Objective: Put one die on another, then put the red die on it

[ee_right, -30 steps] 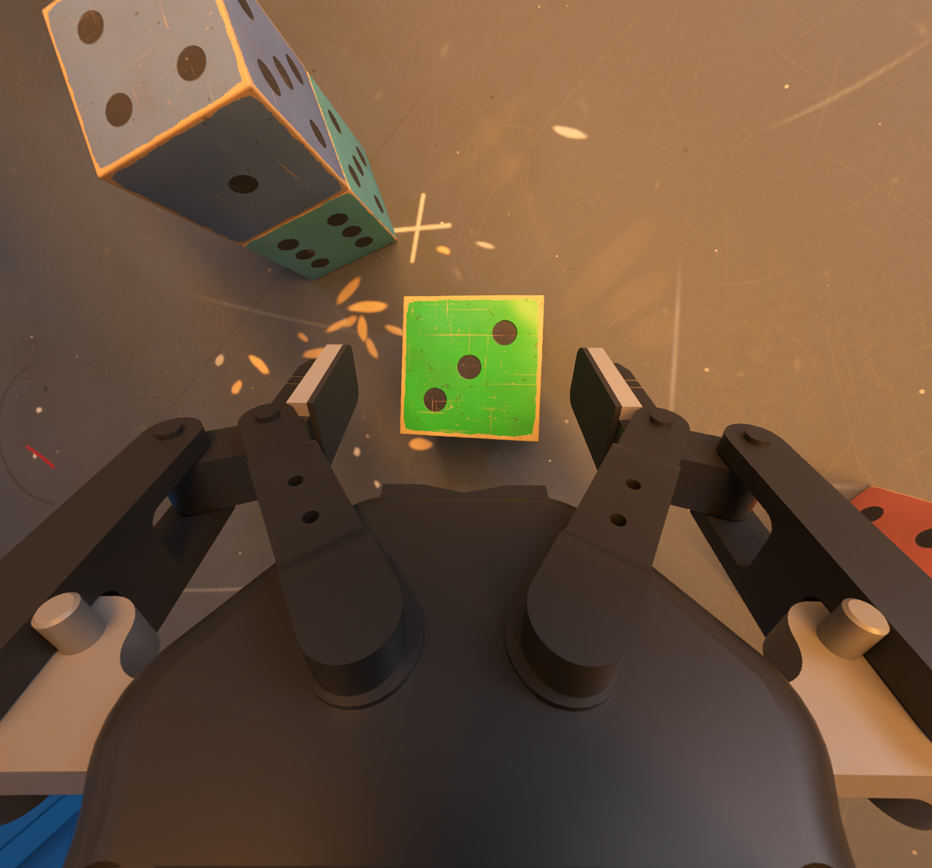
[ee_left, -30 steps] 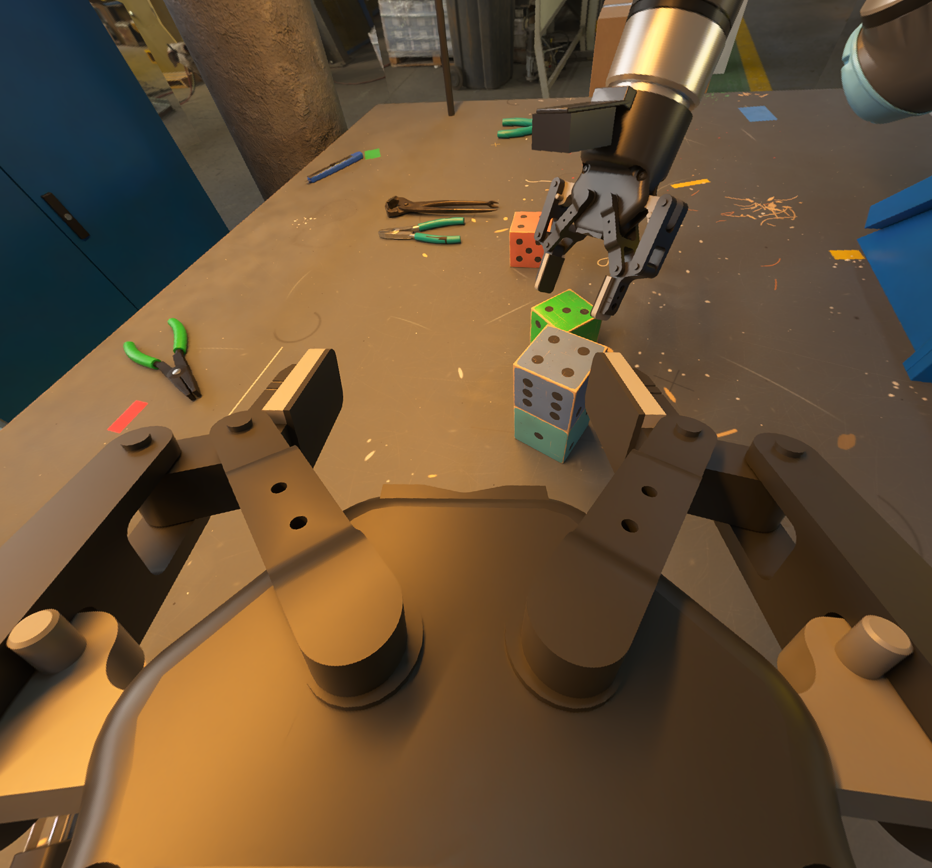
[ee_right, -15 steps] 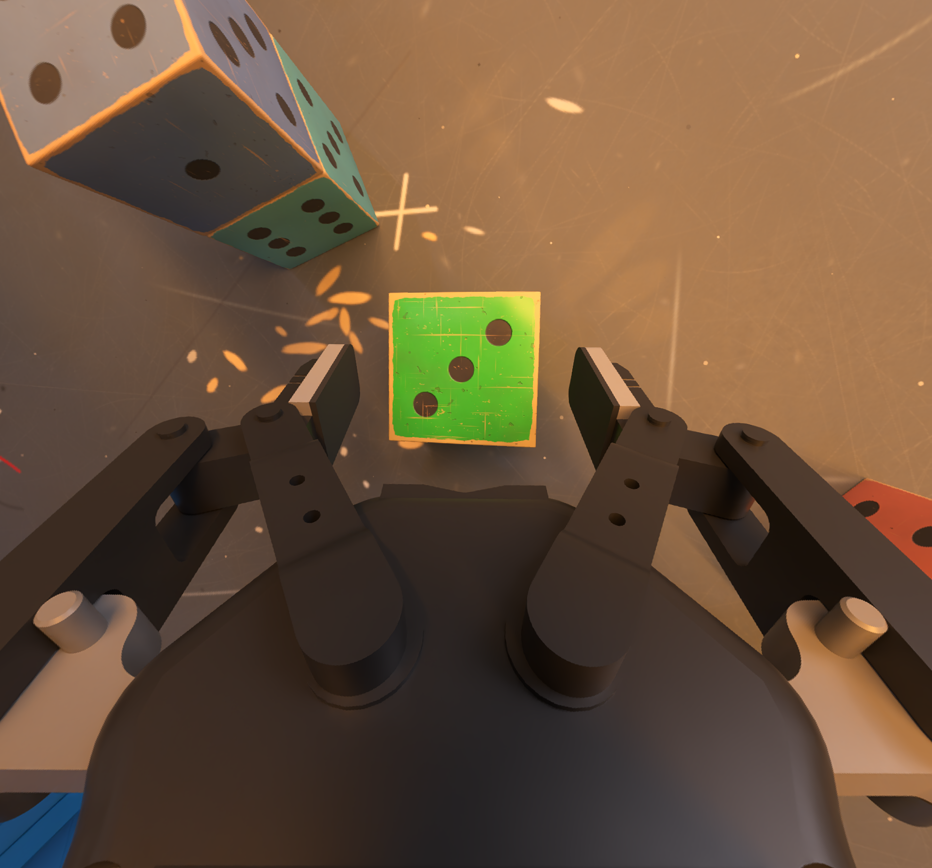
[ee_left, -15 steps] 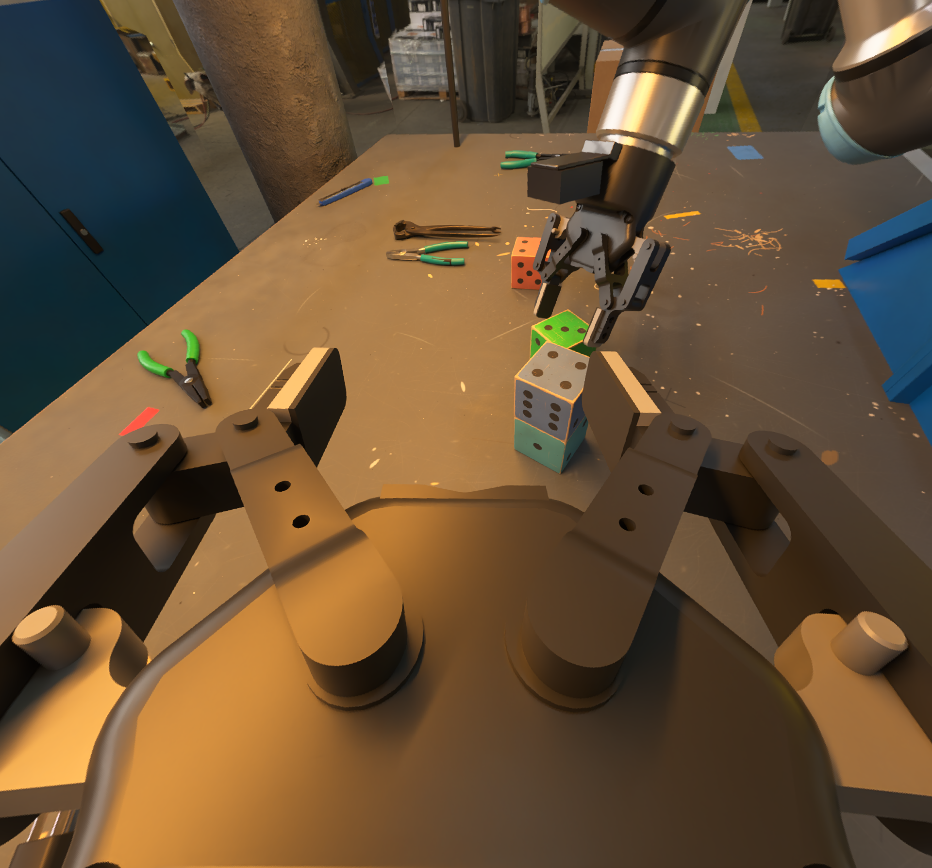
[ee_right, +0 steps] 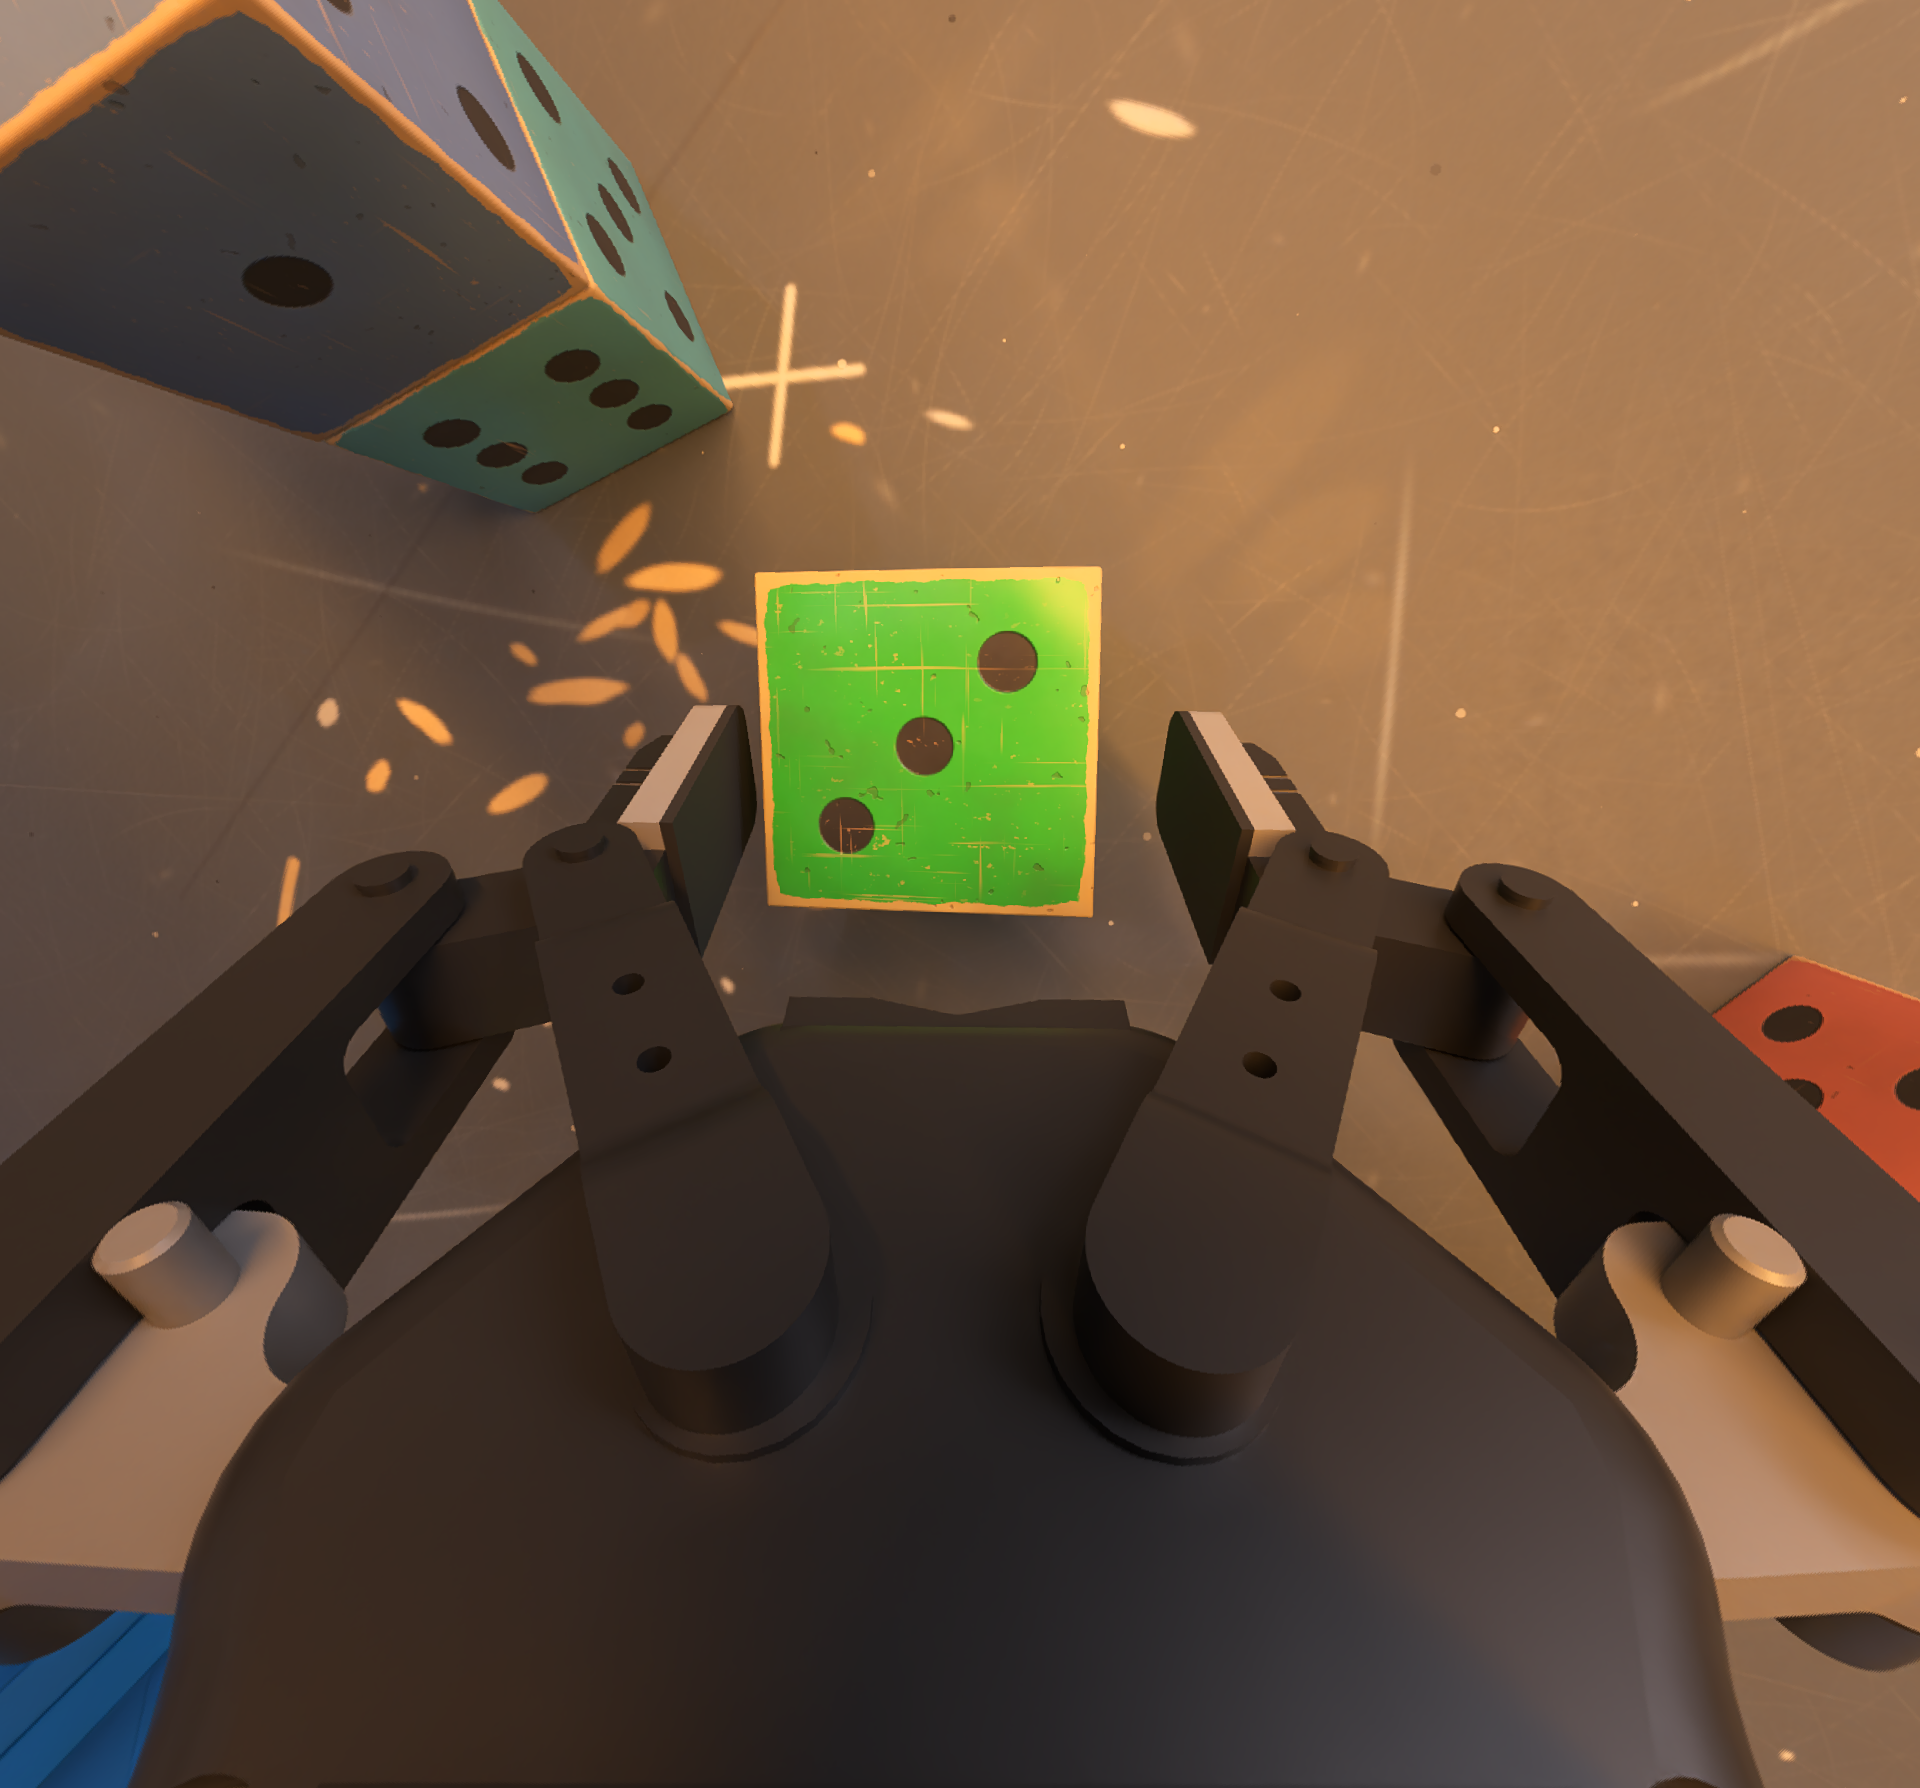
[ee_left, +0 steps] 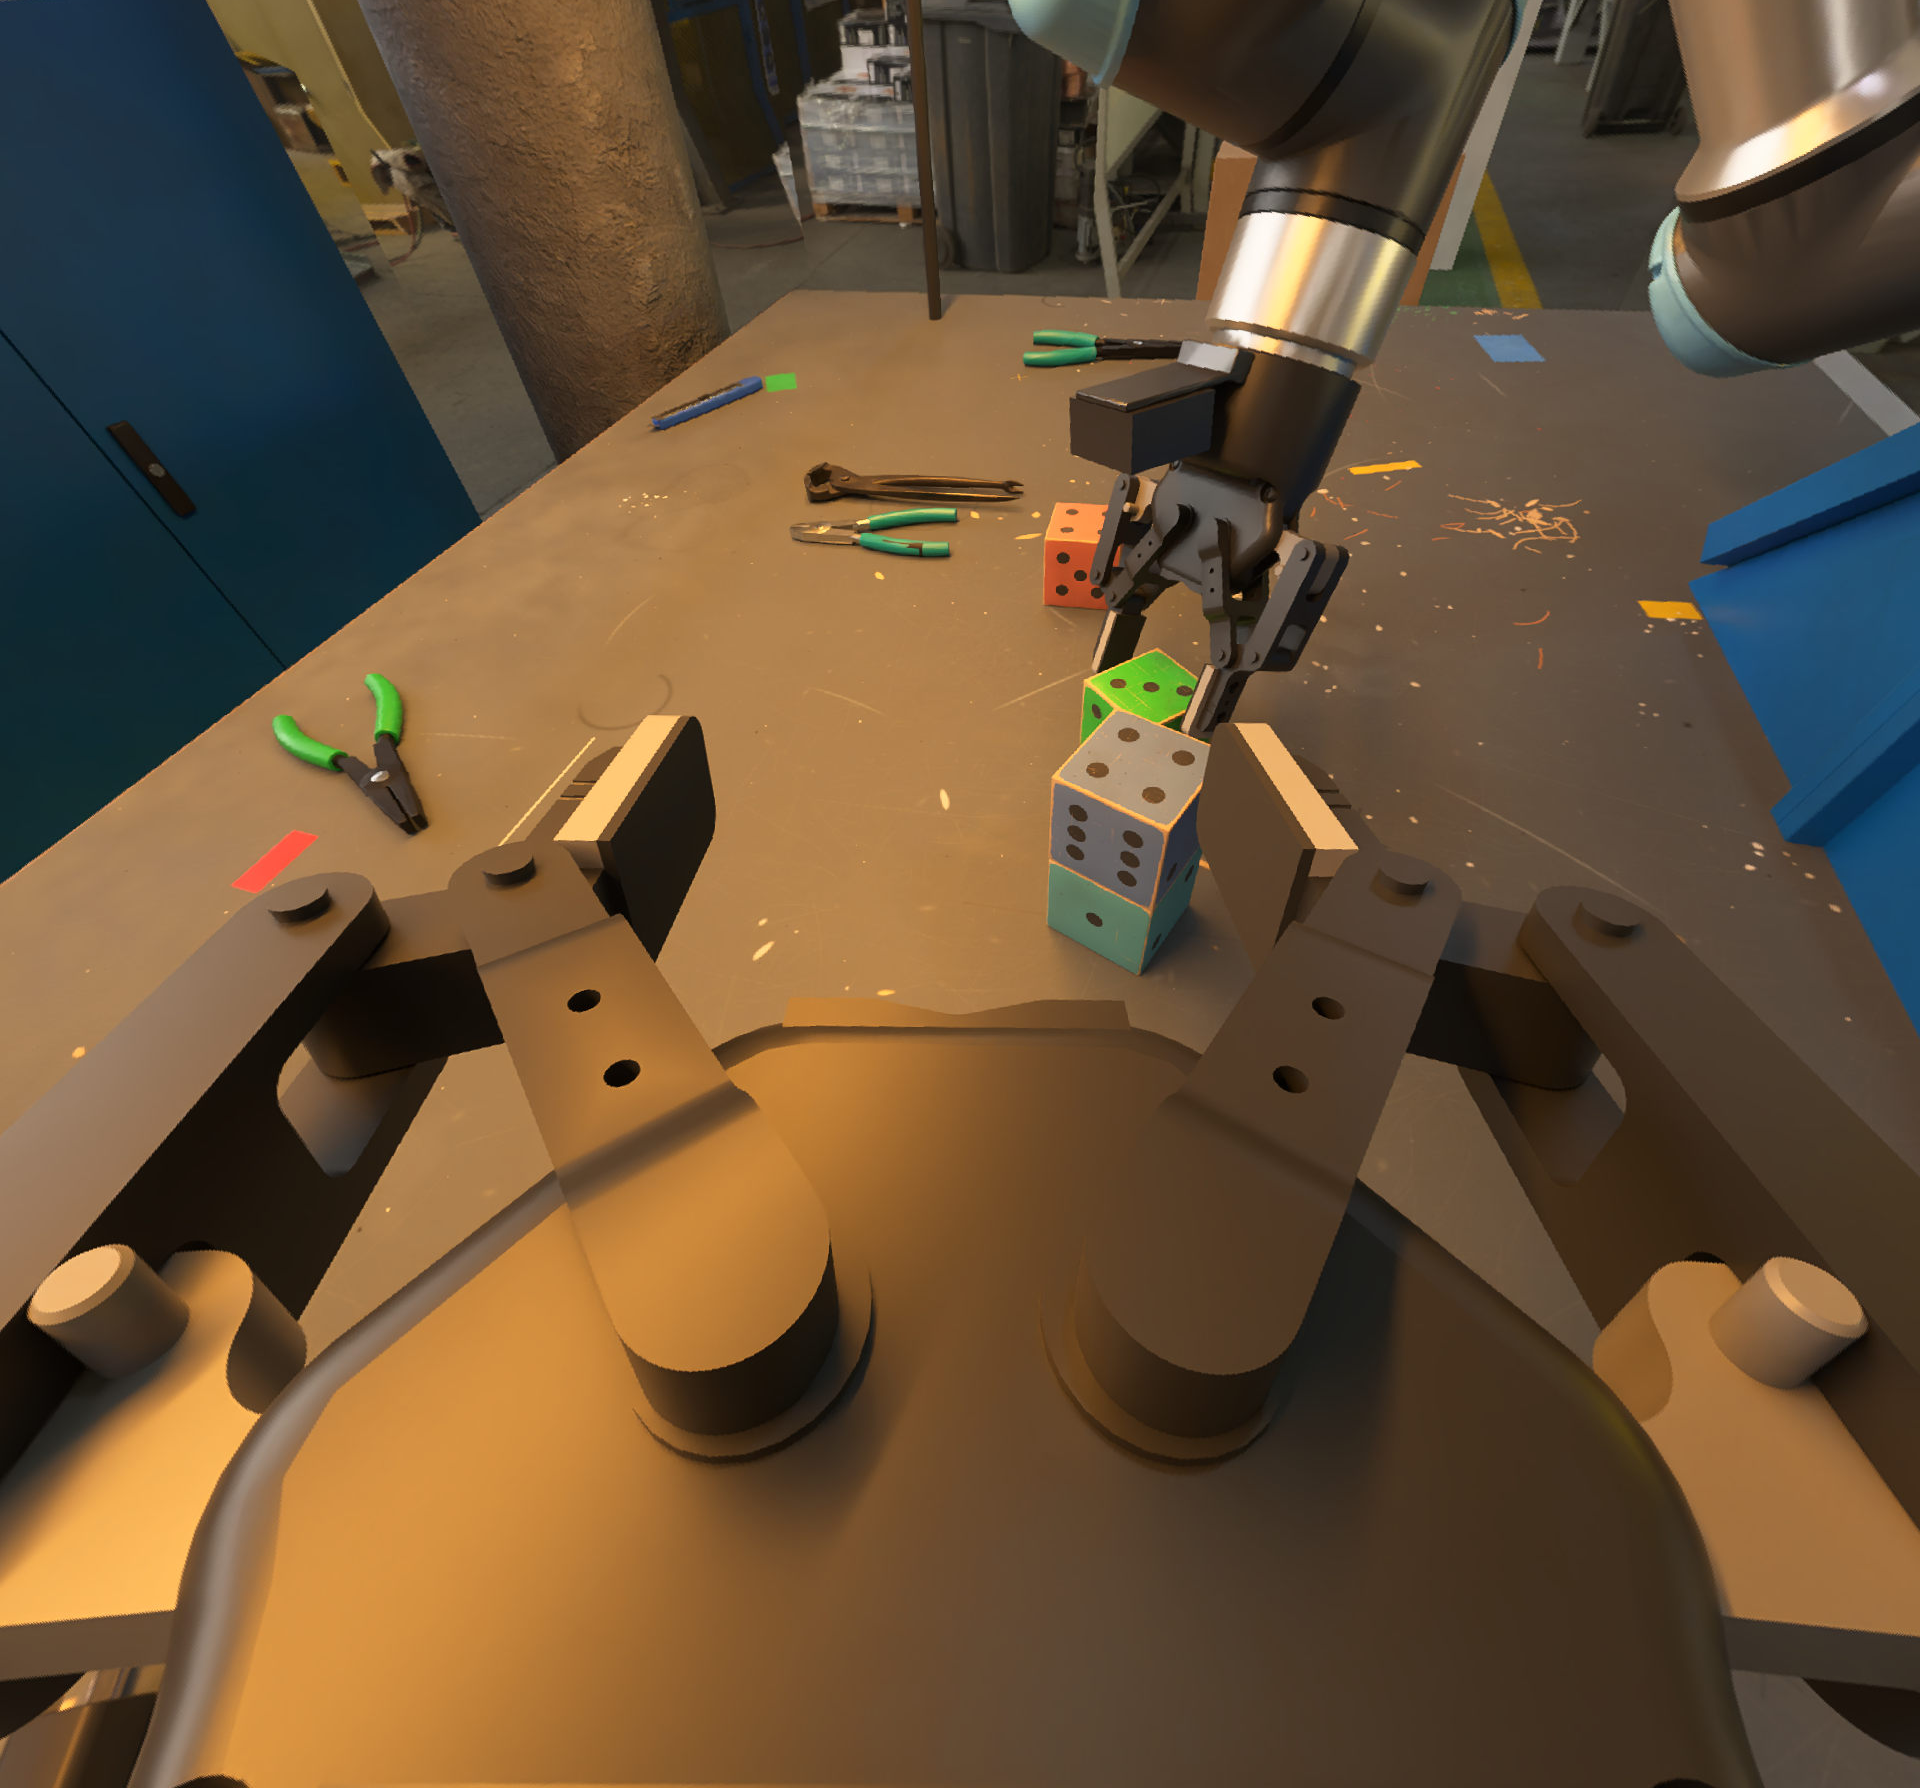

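The right gripper (ee_right: 956, 808) is seen from its own wrist view with jaws spread, the green die (ee_right: 928, 741) framed between the fingertips; a gap is visible on each side, narrow at the left pad and wider at the right, so the die is not gripped. The die rests on the table (ee_right: 1455, 388) with three pips up. The left gripper (ee_left: 966, 803) is spread wide and holds nothing.

Only a corner of the red die (ee_right: 1839, 1052) is caught at the right edge of the right wrist view; in the left wrist view the red die (ee_left: 1075, 559) is partly hidden, on the table behind the right gripper (ee_left: 1164, 689). The stack, a grey die (ee_left: 1127, 819) on a teal die (ee_left: 1112, 923), is seen there just nearer than the green die (ee_left: 1138, 694), beside the left gripper's right finger. Green-handled pliers (ee_left: 364, 751) at the left are shown only in that view.
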Robot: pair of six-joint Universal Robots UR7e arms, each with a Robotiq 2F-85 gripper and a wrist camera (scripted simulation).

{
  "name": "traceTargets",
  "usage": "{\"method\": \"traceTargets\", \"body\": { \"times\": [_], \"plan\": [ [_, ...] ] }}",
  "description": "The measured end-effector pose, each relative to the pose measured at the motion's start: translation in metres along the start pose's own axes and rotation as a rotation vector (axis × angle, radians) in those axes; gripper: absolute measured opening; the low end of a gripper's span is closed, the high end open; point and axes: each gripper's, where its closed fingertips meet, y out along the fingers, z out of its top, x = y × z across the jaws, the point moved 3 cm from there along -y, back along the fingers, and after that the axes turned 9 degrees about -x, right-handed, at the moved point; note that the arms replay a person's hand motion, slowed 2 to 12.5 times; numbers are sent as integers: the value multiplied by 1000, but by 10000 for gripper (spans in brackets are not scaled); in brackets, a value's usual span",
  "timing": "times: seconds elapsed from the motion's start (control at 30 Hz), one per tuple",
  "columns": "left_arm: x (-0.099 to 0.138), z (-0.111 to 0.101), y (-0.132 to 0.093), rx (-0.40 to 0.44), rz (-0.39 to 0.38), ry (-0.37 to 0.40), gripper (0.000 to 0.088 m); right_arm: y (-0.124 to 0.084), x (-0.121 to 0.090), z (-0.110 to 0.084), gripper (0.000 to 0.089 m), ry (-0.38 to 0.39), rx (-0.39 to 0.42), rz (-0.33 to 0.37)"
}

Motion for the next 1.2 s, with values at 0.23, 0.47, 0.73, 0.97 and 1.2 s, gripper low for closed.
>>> {"method": "traceTargets", "body": {
  "times": [0.23,0.47,0.73,0.97,1.2],
  "plan": [
    [-3,0,-3,1,14,1,805,3,0,-1,657,0,-20,-1],
    [-4,-1,-5,4,21,4,803,5,-1,-1,609,-8,-29,-6],
    [-4,0,-7,9,21,1,797,5,-2,0,544,-16,-36,-4],
    [-5,0,-9,12,23,-2,791,5,-4,0,544,-20,-42,4],
    [-4,0,-10,15,21,-2,789,1,-5,0,544,-18,-32,8]
  ]
}}
